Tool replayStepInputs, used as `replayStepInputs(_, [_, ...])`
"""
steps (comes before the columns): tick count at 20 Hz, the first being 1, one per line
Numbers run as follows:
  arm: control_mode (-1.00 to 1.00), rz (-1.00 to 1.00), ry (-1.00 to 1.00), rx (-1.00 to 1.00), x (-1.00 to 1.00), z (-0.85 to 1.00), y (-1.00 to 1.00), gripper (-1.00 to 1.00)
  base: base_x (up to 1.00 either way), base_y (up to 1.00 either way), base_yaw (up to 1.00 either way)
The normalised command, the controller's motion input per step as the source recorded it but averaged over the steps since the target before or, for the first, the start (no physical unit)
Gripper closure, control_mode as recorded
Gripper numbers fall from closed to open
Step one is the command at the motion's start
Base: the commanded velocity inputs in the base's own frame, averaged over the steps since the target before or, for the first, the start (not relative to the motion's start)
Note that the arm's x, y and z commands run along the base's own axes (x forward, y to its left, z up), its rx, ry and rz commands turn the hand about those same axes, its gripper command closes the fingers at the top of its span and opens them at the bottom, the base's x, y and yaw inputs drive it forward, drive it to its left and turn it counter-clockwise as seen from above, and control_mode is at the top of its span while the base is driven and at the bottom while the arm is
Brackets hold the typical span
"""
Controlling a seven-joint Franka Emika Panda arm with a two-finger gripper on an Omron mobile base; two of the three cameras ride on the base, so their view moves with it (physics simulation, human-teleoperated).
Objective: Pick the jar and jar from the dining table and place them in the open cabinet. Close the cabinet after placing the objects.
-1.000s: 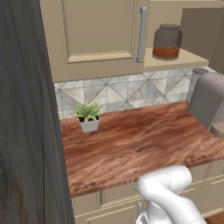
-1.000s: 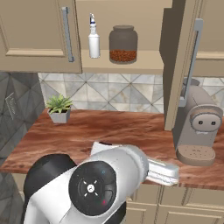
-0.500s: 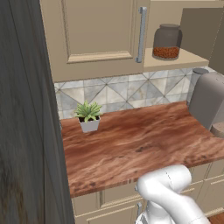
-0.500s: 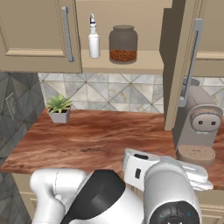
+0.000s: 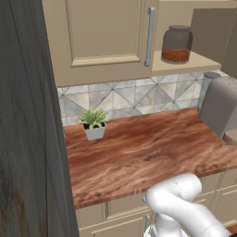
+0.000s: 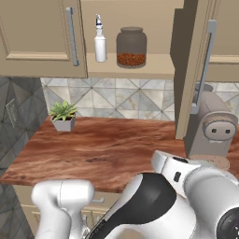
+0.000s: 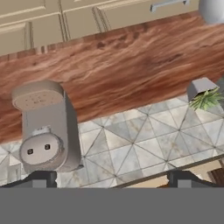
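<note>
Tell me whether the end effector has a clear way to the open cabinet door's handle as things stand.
Probably yes. The cabinet door stands swung out over the counter, its handle bare and facing the room. The coffee machine sits just below and behind it, so the approach should stay high. The end effector is open and empty.

We saw a small potted plant (image 5: 94,123) standing on the wood-grain counter (image 5: 148,152) before the tiled backsplash (image 6: 126,105), a grey coffee machine (image 6: 212,128) at the right, a white spray bottle (image 6: 100,39) shelved above.
</note>
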Motion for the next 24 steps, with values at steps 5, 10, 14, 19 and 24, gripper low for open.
replayStepInputs(5, [-1.0, 0.13, -0.12, 0.1, 0.2, -0.08, -0.41, -1.0, 0.0, 0.0, 0.0])
replayStepInputs(10, [-1.0, 0.17, -0.16, 0.08, 0.19, -0.1, -0.45, -1.0, 0.0, 0.0, 0.0])
replayStepInputs(14, [-1.0, 0.18, -0.13, 0.1, 0.25, -0.03, -0.46, -1.0, 0.0, 0.0, 0.0])
replayStepInputs(19, [-1.0, 0.2, -0.1, 0.1, 0.33, 0.0, -0.45, -1.0, 0.0, 0.0, 0.0])
replayStepInputs(24, [-1.0, 0.19, -0.07, 0.09, 0.41, 0.0, -0.44, -1.0, 0.0, 0.0, 0.0])
